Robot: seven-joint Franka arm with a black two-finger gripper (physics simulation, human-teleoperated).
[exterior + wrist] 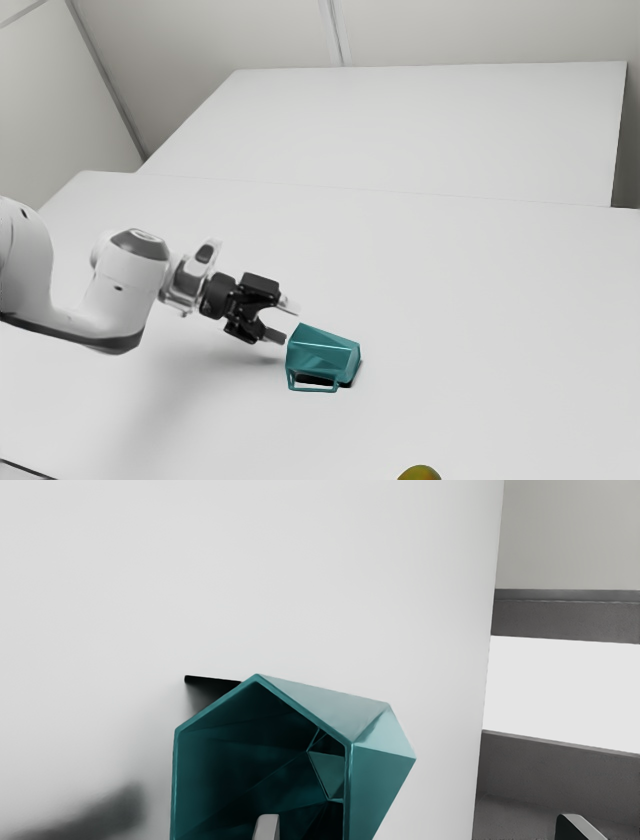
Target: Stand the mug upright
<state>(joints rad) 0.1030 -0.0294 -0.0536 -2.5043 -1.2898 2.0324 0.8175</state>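
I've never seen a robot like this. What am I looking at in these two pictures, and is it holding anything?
The white machine is a jointed robot arm. At its end is a black pincer with two fingers, which stand apart and hold nothing.

The exterior view is taken from beside the arm. The wrist view comes from a camera on the arm's own hand, so the finger tips poke in at the bottom edge.

On the pale table a teal, many-sided mug lies on its side, its open mouth facing the pincer. Nearer the exterior view's bottom edge is a greenish-orange round thing, partly cut off; I can't tell what it is.
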